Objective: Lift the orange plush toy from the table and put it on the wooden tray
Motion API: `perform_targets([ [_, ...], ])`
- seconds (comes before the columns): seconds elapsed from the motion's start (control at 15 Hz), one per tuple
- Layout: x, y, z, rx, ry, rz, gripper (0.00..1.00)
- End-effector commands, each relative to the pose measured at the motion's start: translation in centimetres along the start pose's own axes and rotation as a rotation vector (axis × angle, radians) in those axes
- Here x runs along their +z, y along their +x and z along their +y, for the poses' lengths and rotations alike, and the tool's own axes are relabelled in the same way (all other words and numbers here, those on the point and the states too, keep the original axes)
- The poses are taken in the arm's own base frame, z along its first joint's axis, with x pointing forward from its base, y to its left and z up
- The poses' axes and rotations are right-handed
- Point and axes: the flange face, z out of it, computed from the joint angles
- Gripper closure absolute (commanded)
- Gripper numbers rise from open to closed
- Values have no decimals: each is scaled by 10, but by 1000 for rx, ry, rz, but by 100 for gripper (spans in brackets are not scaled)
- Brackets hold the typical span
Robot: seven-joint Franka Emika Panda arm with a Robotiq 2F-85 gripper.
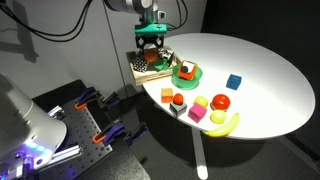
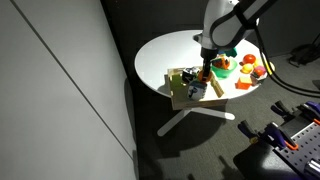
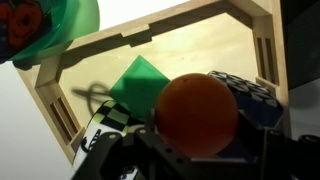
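In the wrist view the orange plush toy is a round plain orange lump held between my gripper's [image 3: 197, 120] dark fingers. It hangs just above the wooden tray [image 3: 170, 45], whose light floor and low rim fill the view. A green block [image 3: 135, 82] lies on the tray floor beside the toy. In both exterior views my gripper [image 1: 151, 45] [image 2: 205, 62] hangs over the tray [image 1: 150, 68] [image 2: 186, 92] at the table's edge.
A round green bowl [image 1: 187, 73] [image 3: 55, 28] with red-orange items sits next to the tray. On the white round table [image 1: 260, 70] lie a red apple [image 1: 220, 101], a blue block [image 1: 233, 82], a yellow banana [image 1: 226, 124] and other toy blocks [image 1: 179, 101].
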Motion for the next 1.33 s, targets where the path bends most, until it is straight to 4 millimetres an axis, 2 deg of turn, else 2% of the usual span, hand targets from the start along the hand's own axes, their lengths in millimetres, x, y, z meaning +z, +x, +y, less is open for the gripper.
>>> perform_targets([
  [0.0, -6, 20, 9, 35, 6, 18, 46],
  [0.33, 0, 29, 18, 25, 2, 44, 46],
  [0.6, 14, 24, 23, 29, 13, 31, 46],
  [0.67, 17, 22, 23, 38, 16, 26, 7],
  [0.8, 19, 17, 25, 58, 29, 25, 0],
  [1.27, 7, 3, 28, 300, 171, 114, 0],
])
